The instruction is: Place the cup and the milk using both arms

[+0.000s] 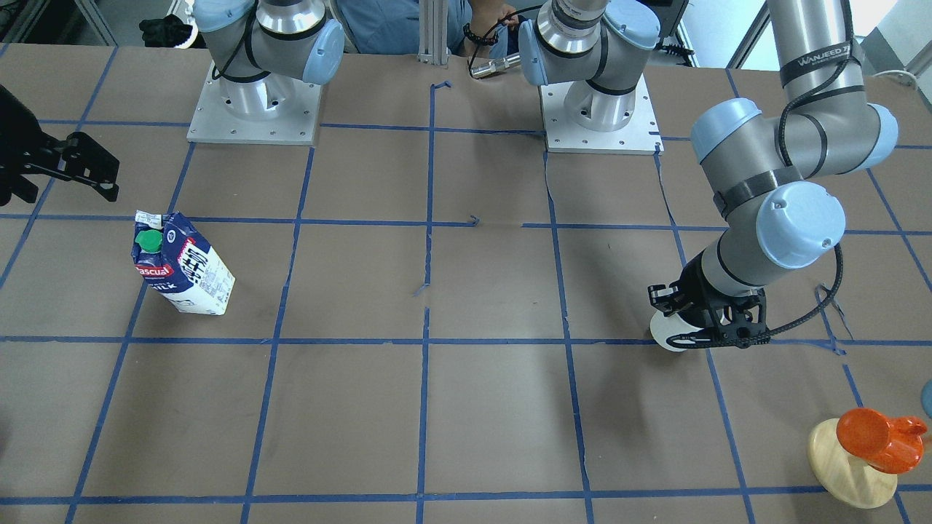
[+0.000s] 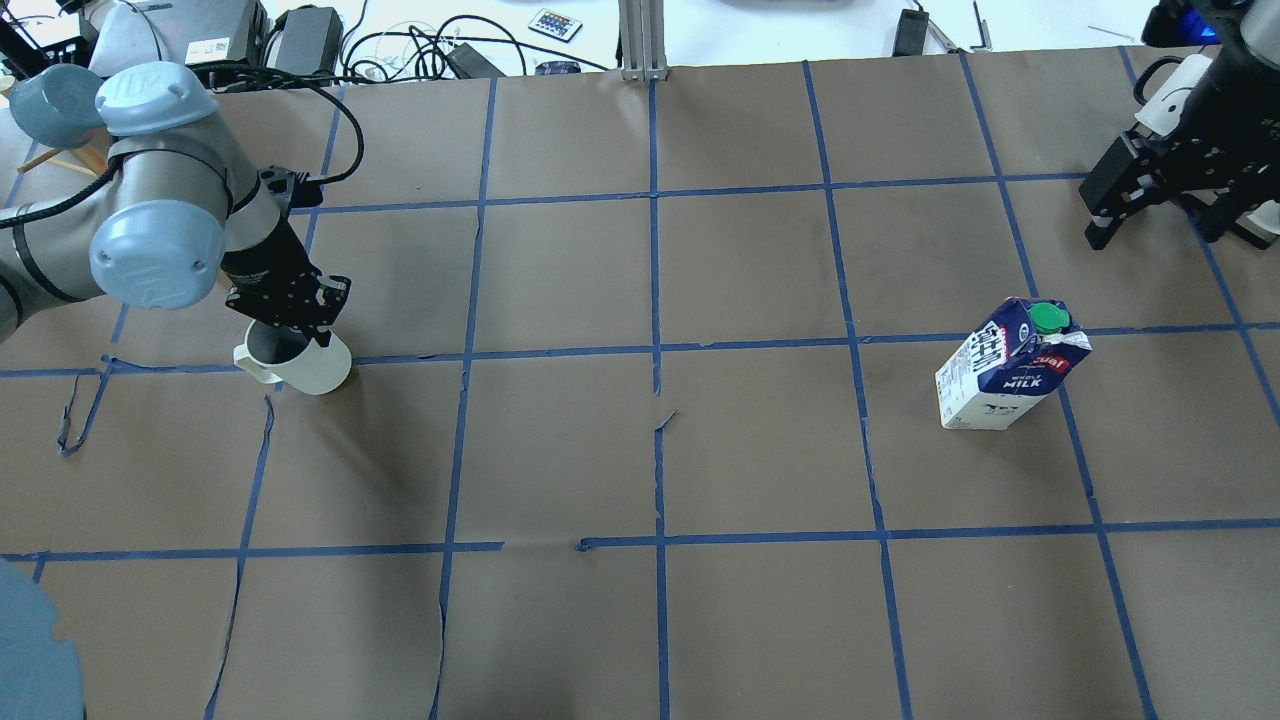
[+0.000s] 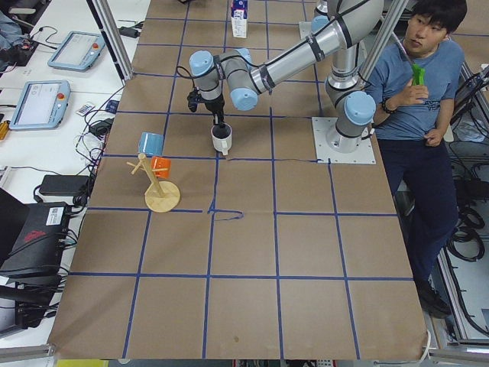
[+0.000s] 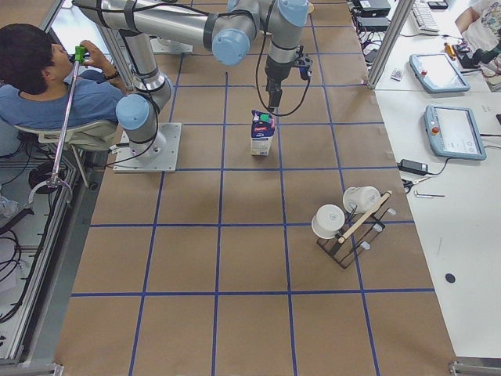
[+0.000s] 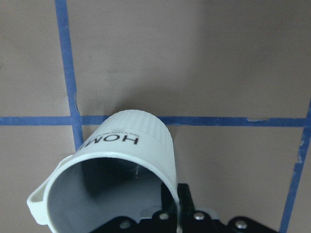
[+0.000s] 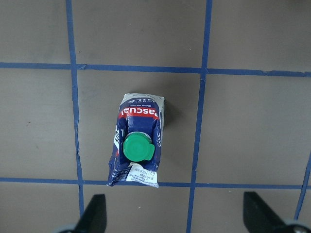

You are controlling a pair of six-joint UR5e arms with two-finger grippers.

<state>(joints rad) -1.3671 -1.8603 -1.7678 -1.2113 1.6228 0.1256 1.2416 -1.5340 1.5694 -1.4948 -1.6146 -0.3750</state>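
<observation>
The white cup (image 2: pixel 300 366) with a grey inside is at the table's left. My left gripper (image 2: pixel 287 332) is shut on its rim, one finger inside and one outside. In the left wrist view the cup (image 5: pixel 127 158) hangs tilted just over a blue tape line; I cannot tell whether it touches the table. It also shows in the front view (image 1: pixel 668 332). The milk (image 2: pixel 1011 376) stands upright at the right. My right gripper (image 2: pixel 1155 222) is open and empty, high above and beyond the carton. In the right wrist view the milk (image 6: pixel 138 145) lies below, between the spread fingers (image 6: pixel 95 212).
An orange cup on a wooden disc stand (image 1: pixel 866 447) sits near the table's left end, with a blue cup (image 3: pixel 150 143) on the same stand. A rack with white cups (image 4: pixel 344 221) is at the right end. Arm bases (image 1: pixel 255 109) and an operator (image 3: pixel 420 84) are behind.
</observation>
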